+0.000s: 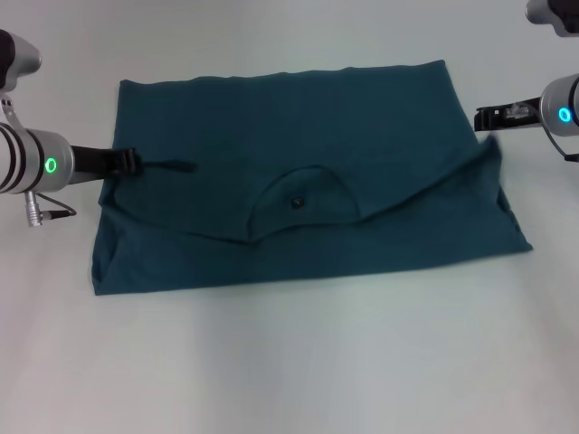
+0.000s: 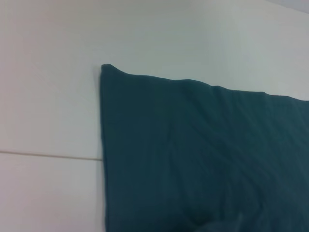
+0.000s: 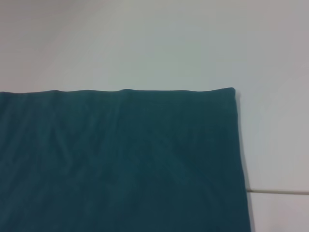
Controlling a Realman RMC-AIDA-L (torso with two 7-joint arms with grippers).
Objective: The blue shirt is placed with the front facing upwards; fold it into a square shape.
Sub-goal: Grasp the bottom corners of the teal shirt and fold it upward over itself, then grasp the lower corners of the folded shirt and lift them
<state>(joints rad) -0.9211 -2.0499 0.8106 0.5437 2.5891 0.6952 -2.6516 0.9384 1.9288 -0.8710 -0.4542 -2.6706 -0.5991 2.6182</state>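
Shirt [image 1: 308, 136]: spread flat on the white table [image 1: 289, 362], top part folded down, collar near the middle, long axis running side to side.
Left claw [image 1: 124, 166]: over the shirt's left edge, reaching inward, seemingly pinched shut, holding nothing visible.
Right claw [image 1: 481, 118]: just off the right edge; open or closed, cannot tell.
Nearer arm: left, already above cloth.
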